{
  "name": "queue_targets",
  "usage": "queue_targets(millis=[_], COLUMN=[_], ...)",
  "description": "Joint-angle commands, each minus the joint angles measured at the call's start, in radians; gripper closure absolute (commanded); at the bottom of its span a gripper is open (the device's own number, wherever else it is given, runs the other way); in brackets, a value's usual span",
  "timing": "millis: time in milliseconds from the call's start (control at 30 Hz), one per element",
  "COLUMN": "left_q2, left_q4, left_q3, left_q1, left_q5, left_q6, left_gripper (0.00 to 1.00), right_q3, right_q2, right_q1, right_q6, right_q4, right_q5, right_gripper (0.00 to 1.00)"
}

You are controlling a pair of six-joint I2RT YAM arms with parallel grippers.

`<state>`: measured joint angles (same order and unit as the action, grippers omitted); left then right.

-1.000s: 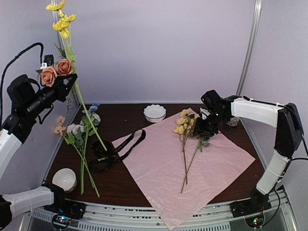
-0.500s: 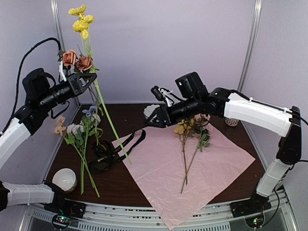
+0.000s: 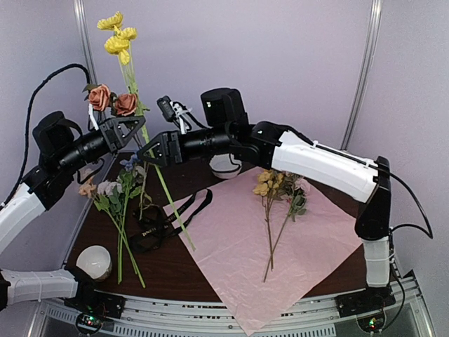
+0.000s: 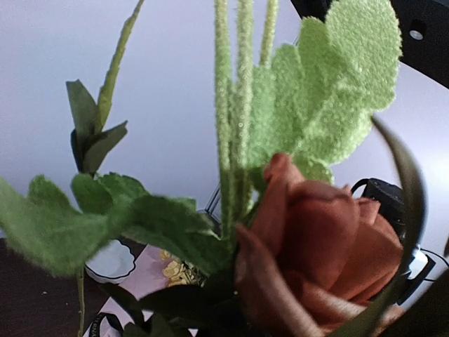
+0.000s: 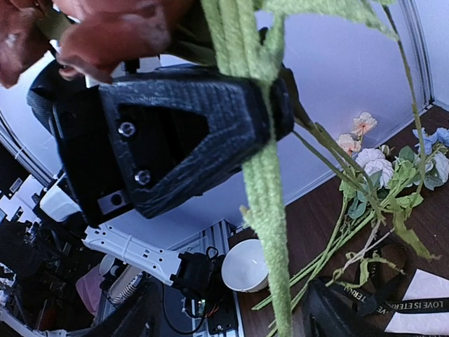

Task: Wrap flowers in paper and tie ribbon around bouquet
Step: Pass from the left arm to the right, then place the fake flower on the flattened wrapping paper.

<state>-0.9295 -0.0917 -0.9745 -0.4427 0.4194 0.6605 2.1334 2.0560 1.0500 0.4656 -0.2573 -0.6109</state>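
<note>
Found left gripper (image 3: 133,128) clenched on the held flowers (image 3: 114,42), stems pinched between its fingers, raised high and to the left of the paper (image 3: 316,232); noted yellow blooms topmost, two rust-orange roses (image 3: 112,102) just above the grip, and one long green stem slanting down toward the paper's left edge; could not tell whether its tip touched anything.

Found right gripper (image 3: 160,147) released, reaching across above the paper's far-left corner to a spot just beside and below the left gripper; saw jaws spread with the hanging stem running between them in the wrist view; could not tell whether either finger touched it.

Saw the paper lying flat on the table (image 3: 203,277), pink face up, one corner over the near edge; counted a few laid flowers (image 3: 268,184) on it, yellow heads toward the far side, stems pointing near; spotted the ribbon (image 3: 158,226) heaped just left of the paper, one loop touching its left edge; found the loose flowers (image 3: 116,189) further left; marked a white bowl (image 3: 226,165) beyond the paper's far corner and a second bowl (image 3: 93,261) well left of it, near the front.
</note>
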Motion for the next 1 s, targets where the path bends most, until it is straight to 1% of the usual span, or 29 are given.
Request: queue_targets(millis=[0,67,100,167,200,233,267,333,367,433,467,500,533,600,700,800,867,967], left_q2=[0.011,0.014,0.014,0.015,0.015,0.015,0.015,0.008,-0.005,-0.048,-0.075,-0.097,-0.116,-0.142,-0.181,-0.234,-0.275,-0.337], left_q4=[-0.089,-0.081,-0.082,-0.07,-0.054,-0.029,0.008,0.149,0.258,0.513,0.624,0.695,0.735,0.742,0.747,0.765,0.781,0.784], left_q3=[0.006,0.009,0.012,0.016,0.016,0.012,0.006,-0.032,-0.065,-0.143,-0.17,-0.182,-0.181,-0.162,-0.146,-0.151,-0.158,-0.16], left_q1=[-0.004,-0.004,-0.005,-0.004,-0.004,-0.005,-0.004,-0.003,-0.003,0.003,0.011,0.026,0.042,0.06,0.079,0.111,0.134,0.153], left_q5=[0.004,0.008,0.009,0.003,-0.01,-0.036,-0.07,-0.199,-0.298,-0.518,-0.599,-0.635,-0.632,-0.578,-0.538,-0.511,-0.505,-0.496], left_q6=[-0.008,-0.009,-0.009,-0.008,-0.01,-0.011,-0.013,-0.03,-0.04,-0.035,-0.031,-0.026,-0.03,-0.042,-0.062,-0.095,-0.117,-0.176], left_gripper=[1.0,1.0,1.0,1.0,1.0,1.0,0.97,0.67,0.62,0.58,0.53,0.49,0.44,0.37,0.24,0.18,0.16,0.14], right_q3=[0.08,0.075,0.074,0.073,0.072,0.067,0.06,0.036,0.017,-0.03,-0.054,-0.076,-0.104,-0.14,-0.245,-0.347,-0.427,-0.599], right_q2=[0.038,0.041,0.041,0.04,0.039,0.035,0.029,0.015,0.007,-0.019,-0.028,-0.037,-0.045,-0.064,-0.122,-0.196,-0.251,-0.355], right_q1=[0.008,0.008,0.008,0.007,0.008,0.005,0.0,-0.014,-0.025,-0.048,-0.058,-0.07,-0.08,-0.104,-0.156,-0.209,-0.248,-0.303], right_q6=[0.049,0.06,0.063,0.064,0.069,0.076,0.091,0.135,0.165,0.23,0.255,0.271,0.282,0.294,0.311,0.292,0.28,0.285], right_q4=[-0.006,0.0,0.002,-0.002,-0.006,-0.006,-0.004,0.008,0.022,0.067,0.087,0.098,0.098,0.074,0.051,-0.029,-0.092,-0.14], right_q5=[0.059,0.068,0.071,0.07,0.073,0.073,0.073,0.079,0.079,0.079,0.081,0.088,0.099,0.123,0.16,0.213,0.251,0.317], right_gripper=[0.44,0.58,0.69,0.94,1.0,1.0,1.0,1.0,1.0,1.0,1.0,1.0,1.0,1.0,1.0,1.0,1.0,1.0])
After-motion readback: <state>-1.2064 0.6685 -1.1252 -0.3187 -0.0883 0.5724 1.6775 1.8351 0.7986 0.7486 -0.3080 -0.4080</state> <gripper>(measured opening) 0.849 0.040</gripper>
